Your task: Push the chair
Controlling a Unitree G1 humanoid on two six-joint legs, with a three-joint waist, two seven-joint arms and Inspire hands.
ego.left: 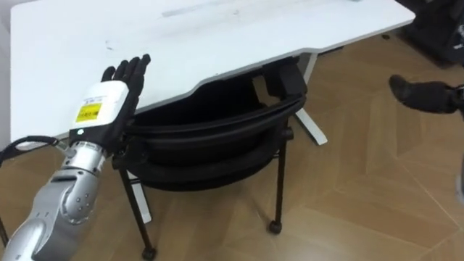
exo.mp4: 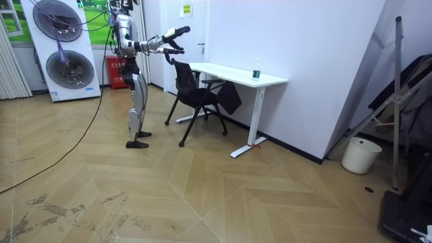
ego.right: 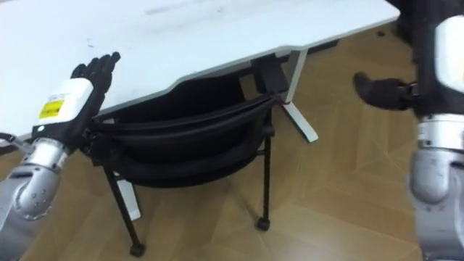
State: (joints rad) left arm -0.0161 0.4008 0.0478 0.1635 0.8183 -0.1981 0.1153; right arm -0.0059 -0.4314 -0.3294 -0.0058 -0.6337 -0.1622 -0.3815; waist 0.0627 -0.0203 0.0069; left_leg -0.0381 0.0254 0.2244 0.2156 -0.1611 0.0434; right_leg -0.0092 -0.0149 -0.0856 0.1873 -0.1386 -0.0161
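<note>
Now L hand (ego.left: 109,101) at chair (ego.left: 217,134) (flat)

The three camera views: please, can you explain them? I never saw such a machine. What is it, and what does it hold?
The machine is a humanoid robot standing on two legs. The room view comes from a camera standing some way off and shows the whole robot beside the white rectangular desk. The two eye views come from the camera in its head, looking down. There its black left hand is at the left top corner of the black chair with thin legs and small wheels, its fingers straight. The chair stands at the desk's edge. The left hand grips nothing. Its right hand is in the air at the right, away from the chair. On the desk's far end stands one water bottle with a green label.
</note>
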